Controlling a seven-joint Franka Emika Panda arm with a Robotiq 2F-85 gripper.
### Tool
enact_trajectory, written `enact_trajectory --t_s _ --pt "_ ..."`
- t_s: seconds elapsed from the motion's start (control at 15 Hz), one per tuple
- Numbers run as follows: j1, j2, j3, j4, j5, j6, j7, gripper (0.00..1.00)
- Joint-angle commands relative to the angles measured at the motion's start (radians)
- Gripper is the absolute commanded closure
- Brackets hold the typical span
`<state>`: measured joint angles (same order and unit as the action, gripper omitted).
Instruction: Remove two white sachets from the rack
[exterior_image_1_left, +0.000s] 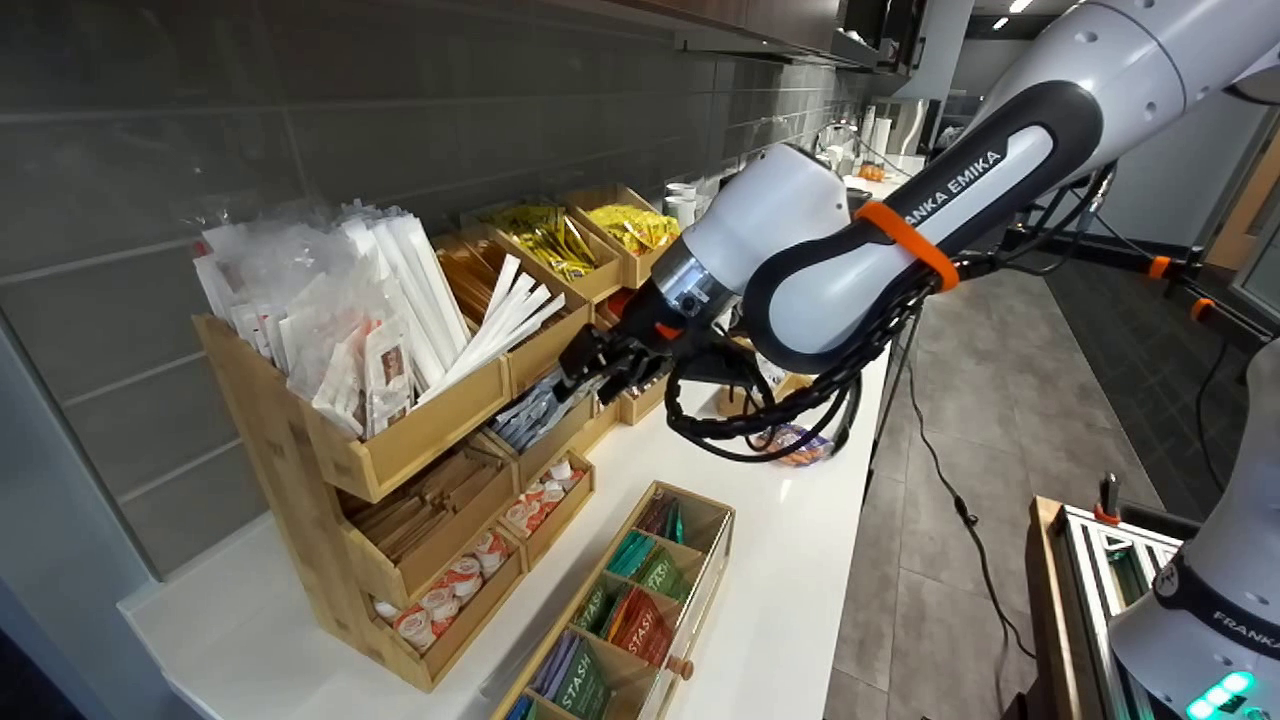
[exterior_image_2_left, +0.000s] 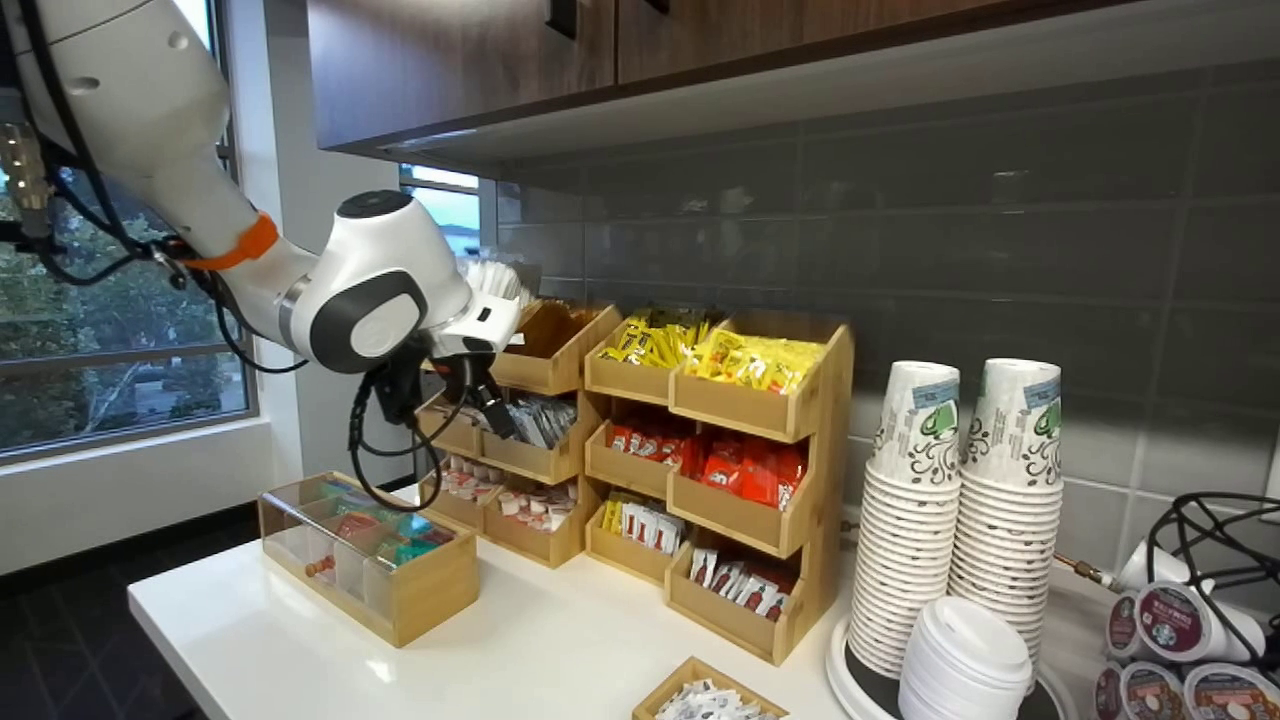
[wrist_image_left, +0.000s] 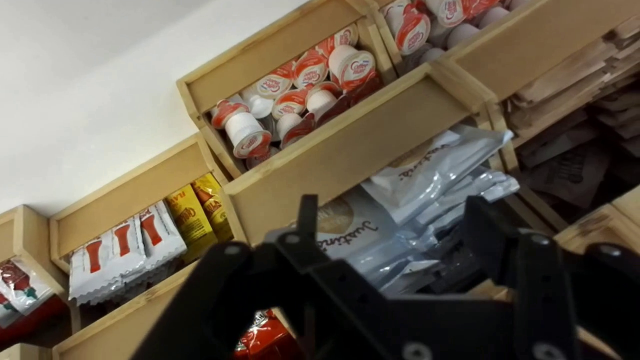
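The light-wood rack (exterior_image_1_left: 255, 440) stands against the wall; it also shows in an exterior view (exterior_image_2_left: 826, 520) and in the wrist view (wrist_image_left: 345, 145). White packets with reddish print (exterior_image_1_left: 388, 372) stand in its top compartment, in front of a translucent bundle. More white packets with red print (wrist_image_left: 122, 245) lie in a bottom compartment (exterior_image_2_left: 652, 526). I cannot tell which two are the task's white sachets. My gripper (wrist_image_left: 395, 220) is open and empty, above a middle-tier compartment of silvery-white packets (wrist_image_left: 425, 175). It also shows in both exterior views (exterior_image_1_left: 590, 375) (exterior_image_2_left: 488, 408).
A low wooden box (exterior_image_2_left: 440, 592) of green packets stands in front of the rack. Long white sticks (exterior_image_1_left: 500, 325) jut from the top tier. Paper cup stacks (exterior_image_2_left: 905, 540) stand beside the rack. A cabinet (exterior_image_2_left: 720, 50) hangs overhead. Creamer cups (wrist_image_left: 310, 70) fill bottom compartments.
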<state>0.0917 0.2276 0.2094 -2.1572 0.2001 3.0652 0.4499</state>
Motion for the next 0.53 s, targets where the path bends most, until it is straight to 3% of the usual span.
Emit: enact_trajectory --t_s 0.0,0.13,0.27,0.47 --pt "0.024 0.036 -0.019 0.036 -0.021 0.008 0.019 0.00" --pt "0.027 0.045 -0.019 0.044 -0.019 0.008 0.017 0.00" --pt "0.027 0.052 -0.015 0.052 -0.015 0.008 0.014 0.25" --pt "0.029 0.061 -0.013 0.059 -0.011 0.008 0.011 0.48"
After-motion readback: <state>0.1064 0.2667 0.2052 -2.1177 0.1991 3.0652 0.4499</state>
